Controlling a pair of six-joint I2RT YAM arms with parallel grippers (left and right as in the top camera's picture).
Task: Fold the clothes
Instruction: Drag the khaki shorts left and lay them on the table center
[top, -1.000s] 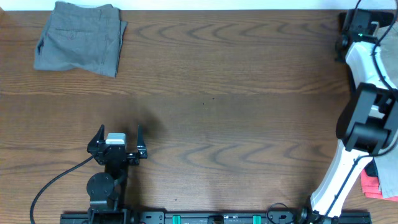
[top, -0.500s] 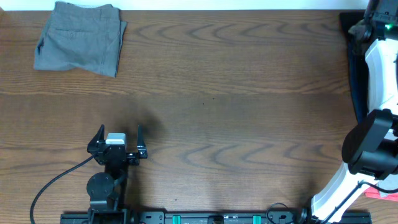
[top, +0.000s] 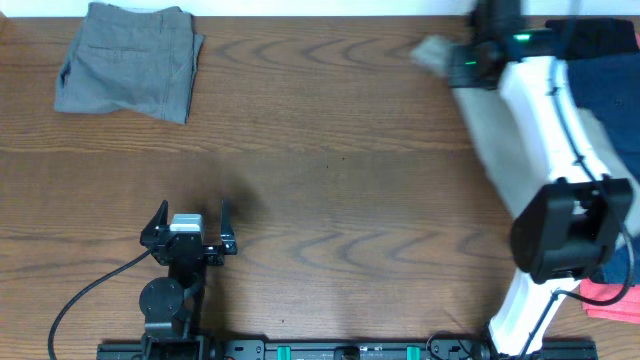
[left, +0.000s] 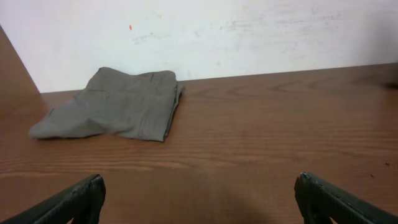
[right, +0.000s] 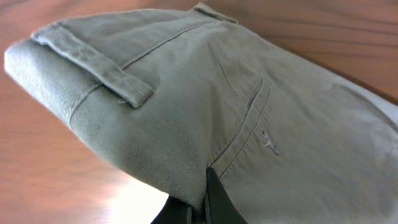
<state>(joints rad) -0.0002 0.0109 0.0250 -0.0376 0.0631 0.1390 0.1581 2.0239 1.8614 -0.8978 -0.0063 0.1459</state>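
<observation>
The pale khaki-green shorts (right: 205, 106) fill the right wrist view, with waistband, a belt loop and a back pocket showing. My right gripper (right: 202, 202) is shut on a fold of their cloth. In the overhead view the right gripper (top: 480, 62) is at the far right of the table, and the shorts (top: 505, 135) trail blurred beneath the white arm. My left gripper (top: 192, 222) is open and empty near the front left; its fingertips (left: 199, 199) frame bare wood.
Darker grey-brown shorts (top: 128, 60) lie folded at the far left corner, also in the left wrist view (left: 118, 102). A navy garment (top: 605, 75) lies at the far right edge. A red-pink item (top: 612, 298) sits at the front right.
My right arm has swung from the far right edge leftward over the table, dragging the khaki shorts into view. The left arm has not moved.
</observation>
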